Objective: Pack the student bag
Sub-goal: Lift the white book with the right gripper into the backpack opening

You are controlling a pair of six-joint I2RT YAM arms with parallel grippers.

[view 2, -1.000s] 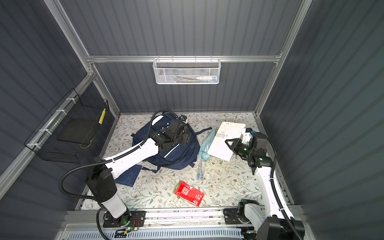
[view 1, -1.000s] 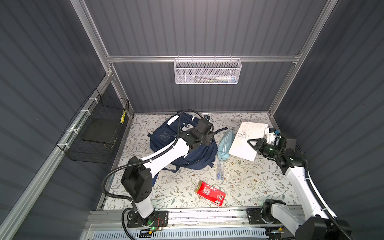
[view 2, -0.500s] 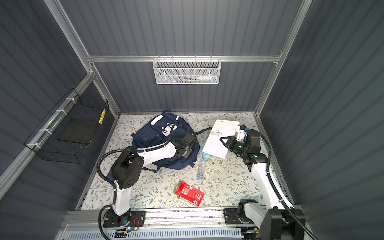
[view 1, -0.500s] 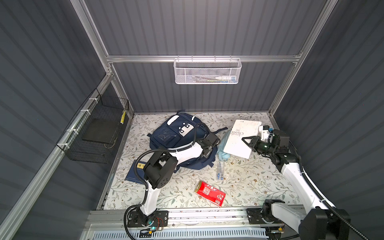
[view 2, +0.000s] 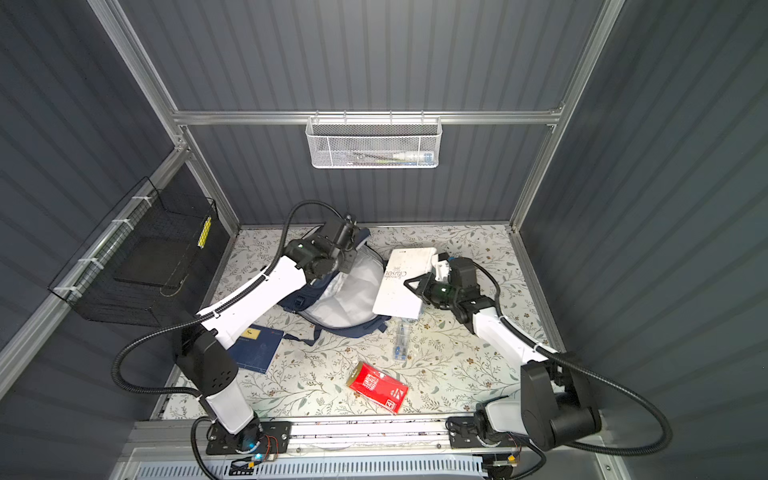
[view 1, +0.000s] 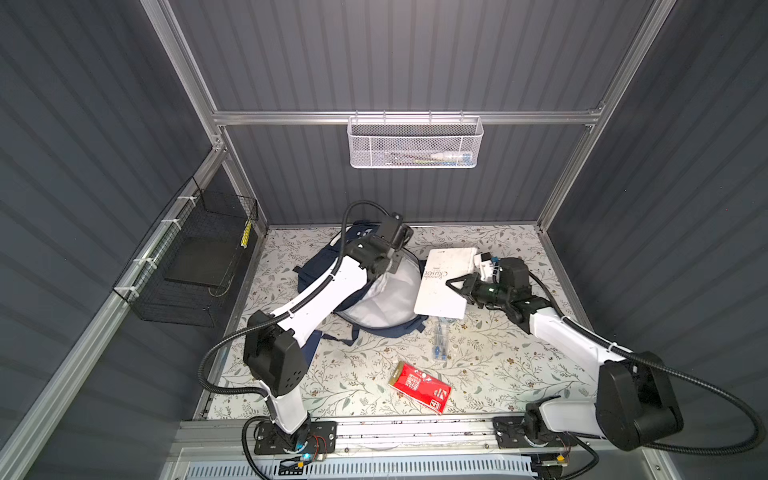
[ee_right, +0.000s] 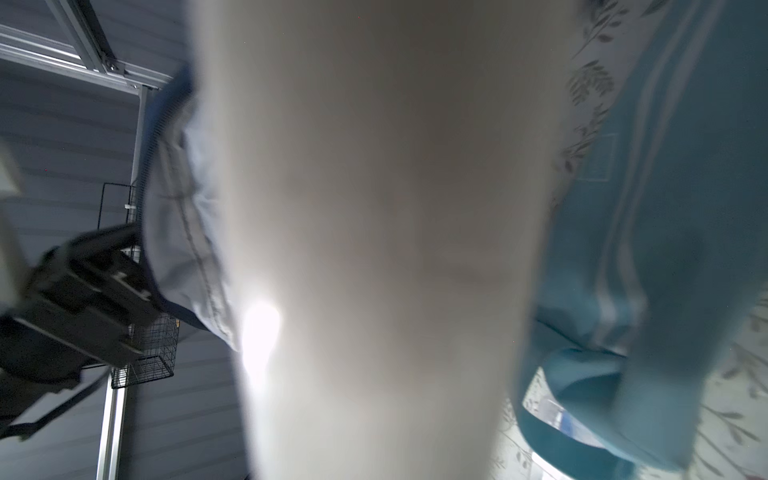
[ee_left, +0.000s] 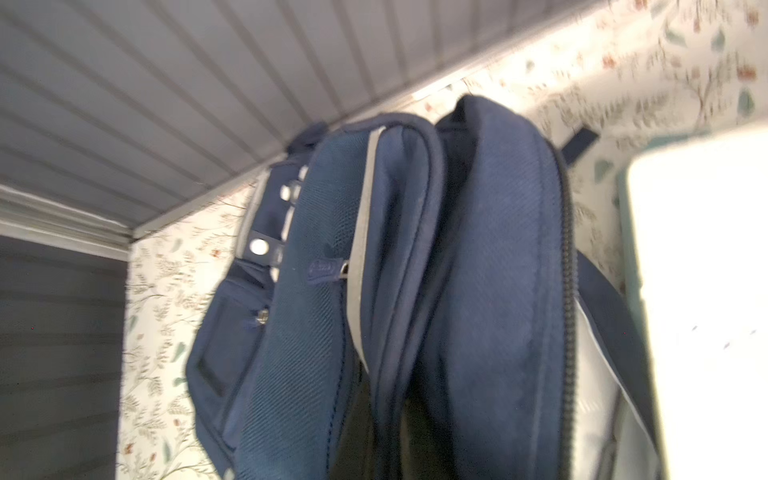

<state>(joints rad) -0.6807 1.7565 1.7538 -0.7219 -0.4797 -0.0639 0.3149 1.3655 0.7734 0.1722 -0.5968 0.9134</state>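
Right tool (view 1: 452,286) with white book (view 1: 436,301) at open student bag (view 1: 386,297)

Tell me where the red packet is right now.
In a top view the red packet lies flat on the floral table near its front edge, between the two arm bases, just in front of the small clear pack and apart from it.

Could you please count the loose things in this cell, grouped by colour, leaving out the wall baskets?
Navy: 2 (student bag, notebook)
White: 1 (book)
Red: 1 (packet)
Light blue: 1 (pouch, beneath the book)
Clear: 1 (pen pack)
Total: 6
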